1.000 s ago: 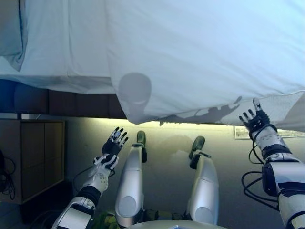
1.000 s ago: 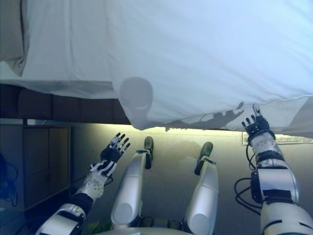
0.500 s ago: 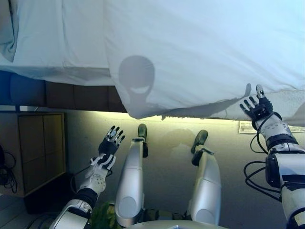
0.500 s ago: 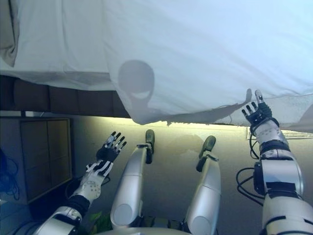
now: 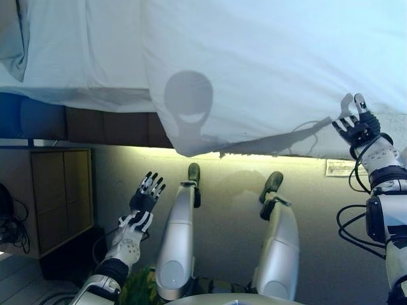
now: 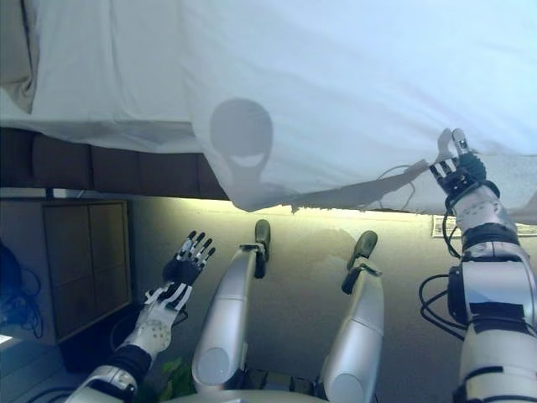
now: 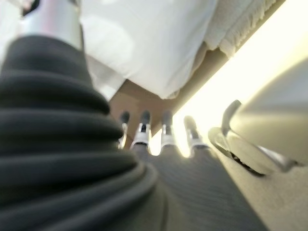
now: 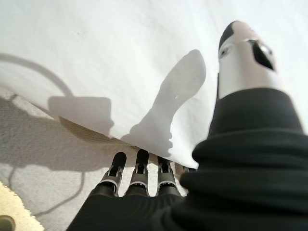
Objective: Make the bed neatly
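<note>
Far left, a wooden cabinet (image 5: 60,190) stands on the floor under the bed (image 5: 95,127) edge, dark bed base showing above it. A pillow (image 5: 13,38) corner sits at the top left on the white sheet (image 5: 82,57). Left robot hand (image 5: 145,194) hangs low over the floor, well apart from the bedding, fingers straight and spread, holding nothing; its wrist view shows the same straight fingers with the hanging cover past them. The white duvet (image 5: 267,63) covers most of the bed, its lower edge draping over the side with a corner hanging down near the middle. Under that edge on the right a textured off-white blanket (image 8: 43,144) layer shows. Right robot hand (image 5: 356,127) is raised at the duvet's lower edge on the far right, fingers extended and open, fingertips at the hem where duvet meets blanket; cannot tell if they touch the cloth, nothing is gripped.
</note>
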You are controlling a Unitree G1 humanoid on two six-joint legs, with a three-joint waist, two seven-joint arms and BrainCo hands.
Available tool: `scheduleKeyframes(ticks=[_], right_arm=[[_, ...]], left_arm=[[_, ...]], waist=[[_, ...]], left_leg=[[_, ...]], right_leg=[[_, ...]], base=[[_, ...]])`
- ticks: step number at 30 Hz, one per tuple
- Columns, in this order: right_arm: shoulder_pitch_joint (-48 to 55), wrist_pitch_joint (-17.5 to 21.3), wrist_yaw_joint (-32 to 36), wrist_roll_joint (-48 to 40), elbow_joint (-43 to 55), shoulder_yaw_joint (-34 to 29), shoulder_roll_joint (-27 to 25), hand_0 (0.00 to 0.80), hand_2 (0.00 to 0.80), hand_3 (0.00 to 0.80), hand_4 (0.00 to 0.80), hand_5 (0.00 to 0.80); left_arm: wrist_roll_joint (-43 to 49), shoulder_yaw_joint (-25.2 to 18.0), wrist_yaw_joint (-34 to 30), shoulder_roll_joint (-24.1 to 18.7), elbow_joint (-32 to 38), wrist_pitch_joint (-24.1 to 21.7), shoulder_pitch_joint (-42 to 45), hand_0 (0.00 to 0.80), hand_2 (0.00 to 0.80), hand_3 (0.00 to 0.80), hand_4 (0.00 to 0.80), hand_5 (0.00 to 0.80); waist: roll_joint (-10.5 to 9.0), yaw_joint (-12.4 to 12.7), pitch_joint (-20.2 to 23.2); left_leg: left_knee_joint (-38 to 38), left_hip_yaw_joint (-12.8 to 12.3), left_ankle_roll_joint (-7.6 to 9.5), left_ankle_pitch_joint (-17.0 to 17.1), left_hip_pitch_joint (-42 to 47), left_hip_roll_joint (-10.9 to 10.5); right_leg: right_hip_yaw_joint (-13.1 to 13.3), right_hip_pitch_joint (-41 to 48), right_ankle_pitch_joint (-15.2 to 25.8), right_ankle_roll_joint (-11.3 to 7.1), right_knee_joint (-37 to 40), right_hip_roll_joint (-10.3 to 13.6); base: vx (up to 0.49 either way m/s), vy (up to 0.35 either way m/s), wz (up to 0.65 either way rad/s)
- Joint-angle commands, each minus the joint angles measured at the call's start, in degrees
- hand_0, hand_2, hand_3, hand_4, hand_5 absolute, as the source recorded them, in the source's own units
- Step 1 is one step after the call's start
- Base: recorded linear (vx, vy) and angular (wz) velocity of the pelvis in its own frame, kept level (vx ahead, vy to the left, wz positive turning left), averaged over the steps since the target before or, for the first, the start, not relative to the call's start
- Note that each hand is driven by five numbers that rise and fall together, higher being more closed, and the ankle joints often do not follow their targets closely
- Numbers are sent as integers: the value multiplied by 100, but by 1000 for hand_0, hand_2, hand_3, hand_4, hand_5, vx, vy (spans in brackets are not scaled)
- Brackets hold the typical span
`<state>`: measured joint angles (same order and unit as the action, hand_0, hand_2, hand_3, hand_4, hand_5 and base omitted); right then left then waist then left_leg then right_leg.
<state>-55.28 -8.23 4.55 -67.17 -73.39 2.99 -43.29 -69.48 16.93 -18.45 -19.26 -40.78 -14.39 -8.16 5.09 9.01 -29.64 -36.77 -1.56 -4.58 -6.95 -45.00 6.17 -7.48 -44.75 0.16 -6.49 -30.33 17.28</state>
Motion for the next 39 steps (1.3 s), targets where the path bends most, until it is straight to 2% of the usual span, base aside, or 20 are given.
scheduleKeyframes(ticks=[1,9,10,11,12,13,14,27,34,39], right_arm=[[-443,207,143,58,356,194,-679,0,0,0,0,0],[-429,100,121,181,228,99,-827,0,0,0,0,0],[-415,133,139,195,222,91,-829,113,113,113,113,113],[-395,252,164,237,232,73,-841,524,524,524,524,524],[-376,355,183,188,257,51,-841,800,800,800,800,800],[-373,409,237,154,282,34,-842,800,800,800,800,800],[-362,466,286,111,310,-6,-851,800,800,800,800,800],[-273,657,358,48,391,-97,-845,800,800,800,800,800],[-184,592,537,97,386,-140,-879,800,800,800,800,800],[-27,404,776,219,356,-144,-817,800,800,800,800,800]], left_arm=[[-142,-87,-188,-242,226,-109,449,0,0,0,0,0],[-69,-174,-219,-294,223,16,475,0,0,0,0,0],[-66,-176,-223,-297,221,19,481,0,0,0,0,0],[-49,-201,-230,-288,202,25,494,0,0,0,0,0],[-43,-213,-214,-275,202,26,502,0,0,0,0,0],[-49,-218,-193,-273,206,31,502,0,0,0,0,0],[-58,-224,-160,-277,225,40,499,0,0,0,0,0],[-18,-366,-151,-210,73,43,599,0,0,0,0,0],[-15,-417,-198,-248,-28,104,616,0,0,0,0,0],[66,-490,-205,-187,-173,35,615,0,0,0,0,0]], waist=[[64,-11,-15],[1,8,-15],[0,9,-15],[-8,10,-15],[-10,7,-15],[-11,4,-15],[-17,-6,-15],[-18,12,-15],[-40,2,-15],[-118,-5,63]], left_leg=[[268,220,179,39,147,-49],[385,204,172,87,536,-28],[396,206,171,90,558,-26],[432,199,166,101,628,-15],[455,193,163,111,671,-15],[481,186,160,123,701,-13],[549,158,185,295,647,-15],[875,127,132,428,966,2],[967,89,99,437,1269,27],[1133,22,55,466,1672,53]], right_leg=[[-132,68,-245,31,-421,-6],[-193,489,-251,32,-328,-18],[-195,509,-251,31,-324,-18],[-205,577,-259,29,-305,-18],[-211,622,-264,29,-287,-20],[-216,656,-267,28,-266,-22],[-266,621,-130,89,-188,-3],[-344,917,-161,103,17,-32],[-394,1236,-176,93,133,-16],[-442,1677,-135,66,413,-28]], base=[[0,0,0],[0,0,0],[24,-12,-4],[27,-8,-4],[29,-4,-6],[-60,10,-6],[-66,12,-5],[-7,-1,0],[0,0,0],[15,14,0]])
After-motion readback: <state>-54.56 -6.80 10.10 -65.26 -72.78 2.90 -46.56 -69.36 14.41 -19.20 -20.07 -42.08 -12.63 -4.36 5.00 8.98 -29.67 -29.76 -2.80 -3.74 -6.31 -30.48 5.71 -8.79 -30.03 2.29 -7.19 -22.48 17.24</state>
